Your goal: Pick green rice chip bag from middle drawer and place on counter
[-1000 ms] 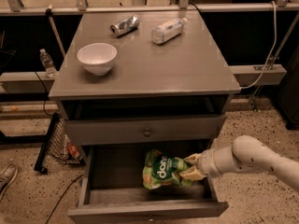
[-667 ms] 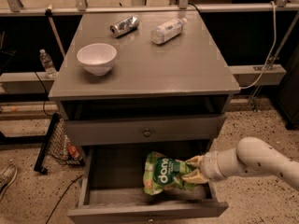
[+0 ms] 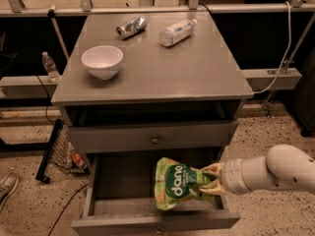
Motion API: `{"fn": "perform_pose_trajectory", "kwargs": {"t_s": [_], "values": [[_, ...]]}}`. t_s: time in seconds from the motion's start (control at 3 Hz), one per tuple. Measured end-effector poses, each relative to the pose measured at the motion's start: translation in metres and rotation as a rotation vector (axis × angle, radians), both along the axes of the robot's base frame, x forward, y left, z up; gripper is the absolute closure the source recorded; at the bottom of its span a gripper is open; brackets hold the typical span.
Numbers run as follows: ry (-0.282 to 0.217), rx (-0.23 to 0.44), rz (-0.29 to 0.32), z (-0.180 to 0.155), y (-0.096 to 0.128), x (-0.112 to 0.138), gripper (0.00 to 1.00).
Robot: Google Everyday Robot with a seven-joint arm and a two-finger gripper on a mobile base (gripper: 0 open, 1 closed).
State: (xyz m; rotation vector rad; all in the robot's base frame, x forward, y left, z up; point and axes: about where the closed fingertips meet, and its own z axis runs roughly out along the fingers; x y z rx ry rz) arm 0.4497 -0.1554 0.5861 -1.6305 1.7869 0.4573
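A: One grasp so far. The tool, at 5 o'clock in view, is clenched on the 3 o'clock edge of the green rice chip bag.
B: Why the edge?
A: The pouch hangs upright over the middle drawer and seems off its floor. The tabletop is at 12, with the bowl, can and bottle toward its 10 to 1 side.

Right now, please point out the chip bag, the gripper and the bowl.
chip bag (image 3: pixel 173 190): camera view, the dark green lettered patch.
gripper (image 3: pixel 209 179): camera view, middle of its grip on the bag's right edge, above the open drawer (image 3: pixel 123 183).
bowl (image 3: pixel 102 58): camera view, its white inside, on the counter (image 3: pixel 187 73).
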Motion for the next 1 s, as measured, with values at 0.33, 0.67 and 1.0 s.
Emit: {"fn": "perform_pose_trajectory", "kwargs": {"t_s": [0.33, 0.67, 1.0], "values": [[-0.012, -0.002, 0.001, 0.006, -0.002, 0.003, 1.00], [-0.040, -0.005, 0.002, 0.020, -0.006, 0.009, 1.00], [-0.101, -0.022, -0.021, 0.050, -0.021, 0.020, 1.00]]}}
